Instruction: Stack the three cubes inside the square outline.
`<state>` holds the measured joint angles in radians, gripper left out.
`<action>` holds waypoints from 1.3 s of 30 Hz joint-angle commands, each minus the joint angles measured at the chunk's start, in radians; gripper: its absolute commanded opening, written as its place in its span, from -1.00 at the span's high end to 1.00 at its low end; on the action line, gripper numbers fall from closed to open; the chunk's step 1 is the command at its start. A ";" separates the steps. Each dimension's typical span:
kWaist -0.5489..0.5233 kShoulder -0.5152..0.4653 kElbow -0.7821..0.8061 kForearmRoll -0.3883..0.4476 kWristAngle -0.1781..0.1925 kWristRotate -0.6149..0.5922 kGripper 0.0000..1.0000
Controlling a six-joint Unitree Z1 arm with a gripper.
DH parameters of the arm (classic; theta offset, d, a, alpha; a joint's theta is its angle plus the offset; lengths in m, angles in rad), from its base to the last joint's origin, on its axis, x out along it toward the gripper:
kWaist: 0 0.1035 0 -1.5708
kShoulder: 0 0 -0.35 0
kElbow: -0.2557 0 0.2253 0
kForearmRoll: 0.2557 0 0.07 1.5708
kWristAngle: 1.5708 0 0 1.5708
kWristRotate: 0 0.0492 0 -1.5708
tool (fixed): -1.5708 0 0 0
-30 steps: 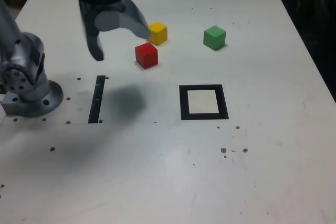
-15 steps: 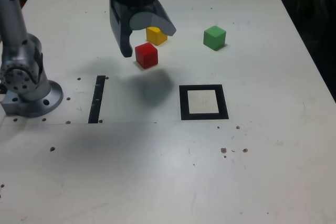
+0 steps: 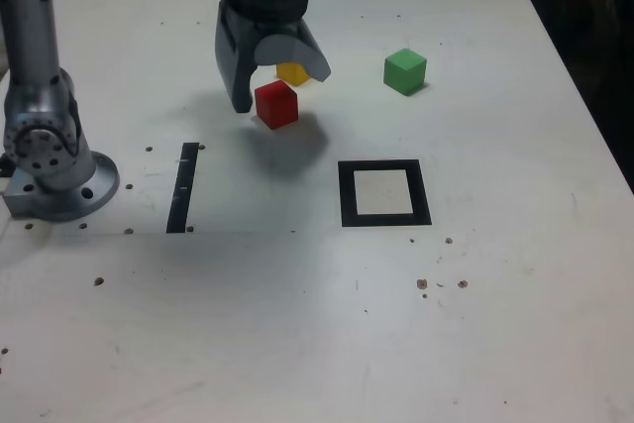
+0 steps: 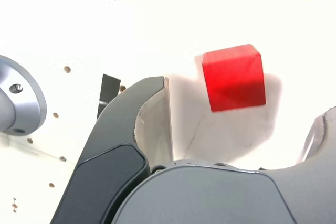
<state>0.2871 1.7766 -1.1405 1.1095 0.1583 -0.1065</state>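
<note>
Nearest the exterior camera, just right of centre, the square outline (image 3: pixel 424 207) lies flat on the worktop (image 3: pixel 327 344), no cube in it. Farther back, in the upper middle of the frame, the fingers (image 3: pixel 285 86) of the single arm stand wide apart with nothing between them. The red cube (image 3: pixel 276 106) sits just beyond their tips: the wrist view shows it ahead of the gap, nearer the middle than either finger, and touching neither. Being a cube, it has no long axis; its faces look slightly turned from the line of the gap, so a small twist might square the grip before closing. Behind it, partly hidden by a finger, is the yellow cube (image 3: pixel 293 73); the green cube (image 3: pixel 405 72) stands well apart, upper right of centre.
</note>
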 commanded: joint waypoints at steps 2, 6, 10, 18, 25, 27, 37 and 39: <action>0.020 0.023 0.014 -0.024 -0.012 0.022 -0.89; 0.033 0.068 0.017 -0.067 -0.031 0.048 -0.89; 0.045 0.094 0.013 -0.097 -0.038 0.066 -0.87; 0.076 0.108 0.016 -0.107 -0.012 0.064 -0.73; 0.085 0.131 -0.013 -0.071 -0.002 0.062 -0.44; 0.086 0.138 -0.023 -0.068 -0.002 0.063 -0.32; 0.086 0.147 -0.038 -0.113 -0.040 0.071 0.09; 0.086 0.148 -0.039 -0.118 -0.042 0.071 0.20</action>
<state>0.3714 1.9205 -1.1753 0.9945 0.1178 -0.0370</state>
